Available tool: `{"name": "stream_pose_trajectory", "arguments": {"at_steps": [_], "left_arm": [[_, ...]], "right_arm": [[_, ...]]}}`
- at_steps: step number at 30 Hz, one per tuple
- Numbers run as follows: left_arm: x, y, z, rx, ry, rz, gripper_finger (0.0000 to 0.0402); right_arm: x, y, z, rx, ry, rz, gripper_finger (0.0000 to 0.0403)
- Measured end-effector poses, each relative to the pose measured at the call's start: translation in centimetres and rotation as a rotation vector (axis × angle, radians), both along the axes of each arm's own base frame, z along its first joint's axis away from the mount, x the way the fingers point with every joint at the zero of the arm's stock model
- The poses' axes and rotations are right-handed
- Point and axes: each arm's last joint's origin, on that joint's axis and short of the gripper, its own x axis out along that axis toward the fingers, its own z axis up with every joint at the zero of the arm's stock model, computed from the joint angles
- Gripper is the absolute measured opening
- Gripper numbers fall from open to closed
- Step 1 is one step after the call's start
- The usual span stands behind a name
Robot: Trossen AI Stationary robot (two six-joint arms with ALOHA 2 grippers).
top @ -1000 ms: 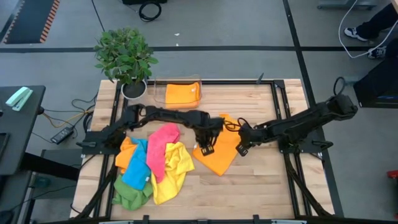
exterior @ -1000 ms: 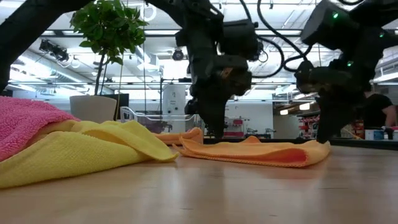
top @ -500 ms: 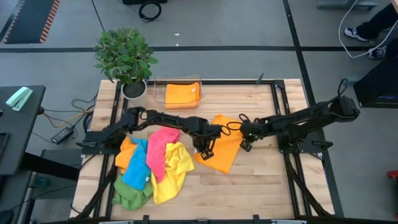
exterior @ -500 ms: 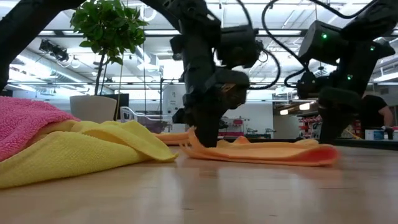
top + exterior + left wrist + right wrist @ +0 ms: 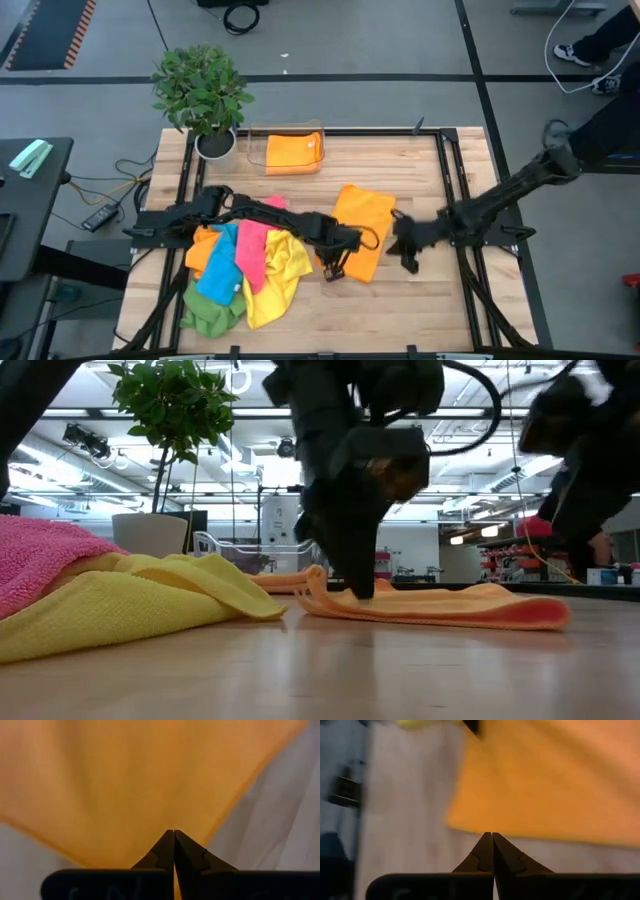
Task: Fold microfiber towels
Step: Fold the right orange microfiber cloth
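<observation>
Orange towel (image 5: 361, 231) lies flat on the worktop (image 5: 420, 300), tucked under the left fingers (image 5: 335, 266), pressed shut on its near corner; right fingers (image 5: 408, 258), shut and empty, hover just beside its edge.

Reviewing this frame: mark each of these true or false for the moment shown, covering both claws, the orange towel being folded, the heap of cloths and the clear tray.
1. The left claw is shut at the near edge of the flat orange microfiber towel. True.
2. The right claw grips that towel. False: it is shut, on bare wood beside it.
3. The clear plastic tray holds a blue cloth. False: a folded orange cloth.
4. The pink microfiber towel lies in the heap at the table's left. True.
</observation>
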Motion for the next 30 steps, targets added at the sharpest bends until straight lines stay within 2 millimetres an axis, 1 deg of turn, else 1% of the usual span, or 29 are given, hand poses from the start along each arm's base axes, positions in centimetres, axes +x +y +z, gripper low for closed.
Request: {"name": "stream_pose_trajectory", "arguments": {"at_steps": [2,4,10,13,15,19,23,26,30], "left_arm": [[-0.2,-0.4,-1.0,0.011,-0.011,0.043,0.0007],[-0.2,-0.4,-1.1,0.019,-0.026,0.092,0.001],[0.1,-0.2,-1.5,-0.003,-0.029,0.171,0.0007],[0.1,-0.5,-1.5,-0.037,-0.02,0.174,0.0012],[0.0,-0.7,-1.5,-0.042,-0.016,0.155,0.001],[-0.2,-1.5,-1.5,-0.044,-0.009,0.097,0.0006],[-0.4,-2.1,-1.5,-0.038,-0.013,0.063,0.0019],[-0.5,-2.9,-1.4,-0.034,-0.023,0.021,0.0019],[-0.8,-4.4,-1.4,-0.038,-0.034,-0.018,0.0007]], "right_arm": [[0.2,1.8,-0.6,0.008,-0.082,-0.019,0.0002],[0.6,2.9,-1.5,-0.005,-0.104,-0.036,0.0002],[3.3,5.6,-4.0,-0.08,-0.032,0.018,0.0002],[4.0,6.4,-5.3,-0.112,0.02,0.024,0.0002],[4.4,6.6,-5.8,-0.112,0.037,0.008,0.0002],[4.6,6.8,-5.7,-0.081,0.038,-0.02,0.0002],[4.6,7.0,-5.6,-0.011,0.075,-0.072,0.0002],[4.3,7.2,-5.7,0.017,0.104,-0.078,0.0002],[3.4,8.4,-5.7,0.092,0.143,-0.058,0.0002]]}}
